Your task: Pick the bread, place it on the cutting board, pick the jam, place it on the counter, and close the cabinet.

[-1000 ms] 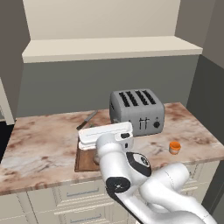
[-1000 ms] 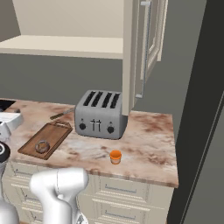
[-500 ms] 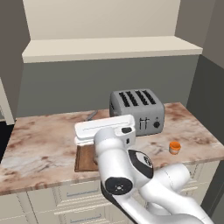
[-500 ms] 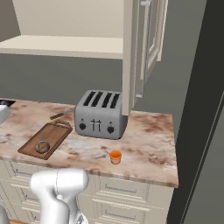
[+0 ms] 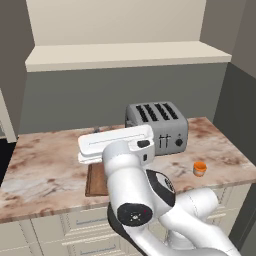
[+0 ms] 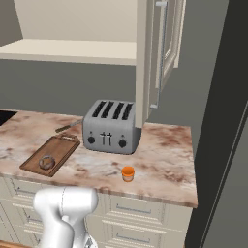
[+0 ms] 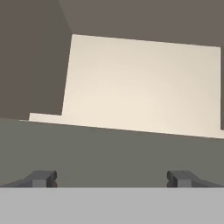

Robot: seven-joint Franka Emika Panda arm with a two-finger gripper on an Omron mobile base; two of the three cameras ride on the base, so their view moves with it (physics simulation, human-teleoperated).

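The bread (image 6: pixel 47 162), a small round brown roll, lies on the cutting board (image 6: pixel 58 147) at the left of the counter (image 6: pixel 160 160). The jam (image 6: pixel 128 173), a small orange jar, stands on the counter in front of the toaster; it also shows as the jam (image 5: pixel 199 168) at the right. The cabinet door (image 6: pixel 162 48) hangs open above the toaster. My gripper (image 7: pixel 111 179) is open with nothing between its fingertips (image 7: pixel 41 178). It faces the cream inside of the cabinet (image 7: pixel 140 87). My arm covers most of the cutting board (image 5: pixel 94 181).
A silver four-slot toaster (image 5: pixel 159 125) stands at the back of the counter (image 5: pixel 45 170), also seen as the toaster (image 6: pixel 112 127). A thin knife-like utensil (image 6: pixel 68 127) lies behind the board. A dark wall closes the right side.
The arm's white hand has risen a little and left the right base view's left edge. Bread, jam and cabinet door have not moved.
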